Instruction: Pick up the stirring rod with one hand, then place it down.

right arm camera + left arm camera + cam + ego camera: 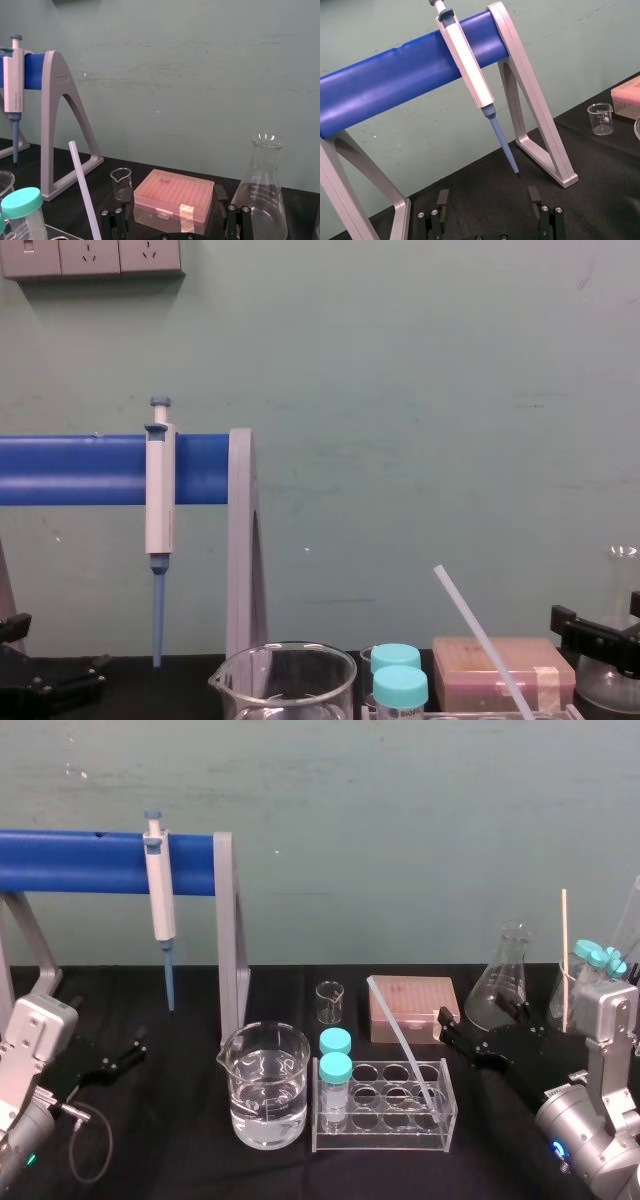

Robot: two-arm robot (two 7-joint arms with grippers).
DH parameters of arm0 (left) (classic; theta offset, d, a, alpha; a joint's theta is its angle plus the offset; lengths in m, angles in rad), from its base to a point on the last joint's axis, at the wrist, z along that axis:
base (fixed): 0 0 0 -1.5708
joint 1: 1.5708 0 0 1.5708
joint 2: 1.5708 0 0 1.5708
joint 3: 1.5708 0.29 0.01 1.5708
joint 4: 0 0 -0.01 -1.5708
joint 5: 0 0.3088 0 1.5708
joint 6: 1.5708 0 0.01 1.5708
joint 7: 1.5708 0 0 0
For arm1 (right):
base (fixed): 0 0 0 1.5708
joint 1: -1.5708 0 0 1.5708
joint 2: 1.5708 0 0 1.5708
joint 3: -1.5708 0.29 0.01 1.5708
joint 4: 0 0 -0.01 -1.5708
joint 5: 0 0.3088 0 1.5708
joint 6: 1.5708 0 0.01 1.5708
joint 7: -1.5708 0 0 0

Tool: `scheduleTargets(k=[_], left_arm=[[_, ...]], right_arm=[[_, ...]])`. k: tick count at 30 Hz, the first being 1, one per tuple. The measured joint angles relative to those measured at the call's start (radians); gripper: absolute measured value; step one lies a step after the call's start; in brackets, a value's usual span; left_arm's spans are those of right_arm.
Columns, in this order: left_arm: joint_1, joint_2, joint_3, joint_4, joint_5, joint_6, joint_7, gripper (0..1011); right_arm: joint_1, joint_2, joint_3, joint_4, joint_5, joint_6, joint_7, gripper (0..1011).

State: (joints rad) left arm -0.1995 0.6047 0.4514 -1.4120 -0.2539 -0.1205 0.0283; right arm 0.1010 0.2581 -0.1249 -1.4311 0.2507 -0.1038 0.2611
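The stirring rod [405, 1042] is a thin translucent white rod leaning in the clear test-tube rack [380, 1132], its top tilted to the back left. It also crosses the right wrist view [84, 190] and the chest view [480, 635]. My right gripper [447, 1028] hovers open just right of the rack, a short way from the rod and touching nothing. In its wrist view the right gripper [173, 195] has fingers [127, 196] spread wide, with the pink box beyond them. My left gripper [130, 1052] rests open at the far left and holds nothing [488, 192].
A beaker of water [265, 1085] stands left of the rack, which holds two teal-capped tubes [334, 1082]. Behind are a small beaker [330, 1002], a pink tip box [412, 1008] and a flask [510, 975]. A pipette [160, 885] hangs on the blue-barred stand [228, 935].
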Motion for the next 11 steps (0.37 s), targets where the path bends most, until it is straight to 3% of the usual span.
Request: scheduleTargets(k=[11], left_arm=[[0.000, 0.000, 0.000, 0.000, 0.000, 0.000, 0.000, 1000]], right_arm=[[-0.001, 0.001, -0.001, -0.001, -0.001, -0.001, 0.000, 1000]])
